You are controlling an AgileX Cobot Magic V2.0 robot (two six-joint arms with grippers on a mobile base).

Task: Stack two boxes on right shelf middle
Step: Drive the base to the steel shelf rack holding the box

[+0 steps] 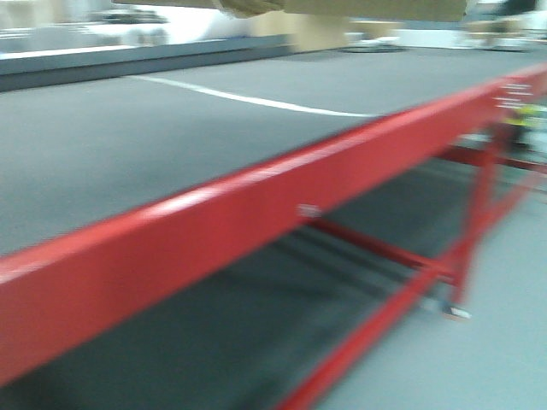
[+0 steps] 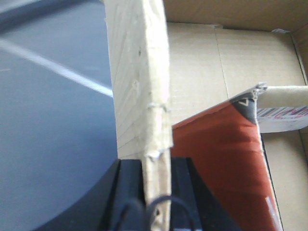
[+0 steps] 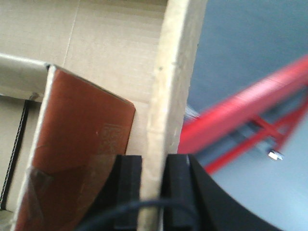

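Two grippers hold one brown cardboard box [image 1: 342,7], each on its own side wall. In the left wrist view, the left gripper [image 2: 156,164] pinches the upright wall of the box [image 2: 139,72] between its black fingers [image 2: 130,183]. The wall edge stands straight up from the jaws, and the corrugated edge looks a little frayed. To the right of this wall you look into the box, where a red-brown panel [image 2: 216,159] leans across the plain cardboard. A white strip with red print [image 2: 281,113] sits just beside its top corner. To the left of the wall you see the grey top of the bench [image 2: 48,120], crossed by a white line [image 2: 57,70].

In the right wrist view, the right gripper [image 3: 154,161] is pressed onto the opposite wall [image 3: 175,72] in the same way, one black finger on each face. The inside of the box is at the left here, with the red-brown panel [image 3: 82,130] against it. At the right, the red rail [image 3: 240,110] of the bench runs diagonally, and the pale floor [image 3: 260,192] lies below it.

In the front view, the box shows only as a brown strip at the very top edge, above the far part of the bench [image 1: 128,145]. The red rail [image 1: 256,222] runs across the picture and the white line [image 1: 256,101] curves over the grey top. This view is blurred, so small details are not readable.
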